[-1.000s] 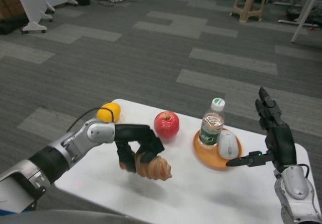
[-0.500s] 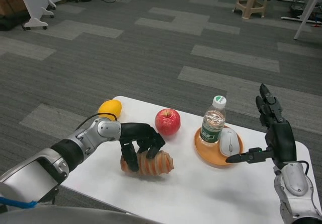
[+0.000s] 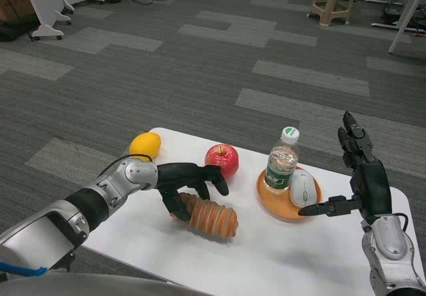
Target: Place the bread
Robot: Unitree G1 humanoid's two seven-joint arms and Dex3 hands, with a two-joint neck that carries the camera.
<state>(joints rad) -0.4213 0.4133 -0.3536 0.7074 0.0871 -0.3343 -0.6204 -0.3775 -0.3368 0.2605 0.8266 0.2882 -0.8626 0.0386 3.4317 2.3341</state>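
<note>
Resting on the table (image 3: 279, 256) before the apple (image 3: 221, 159), the bread (image 3: 212, 216) apparently touches the spread, empty left hand (image 3: 188, 181).

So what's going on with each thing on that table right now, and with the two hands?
bread: lying on the table, left hand's fingers still touching its near end
left hand: fingers spread over the bread
right hand: open, raised beside the plate
apple: upright on the table
lemon: at the table's far corner
bottle: upright, capped, on the orange plate
mouse: on the plate
</note>
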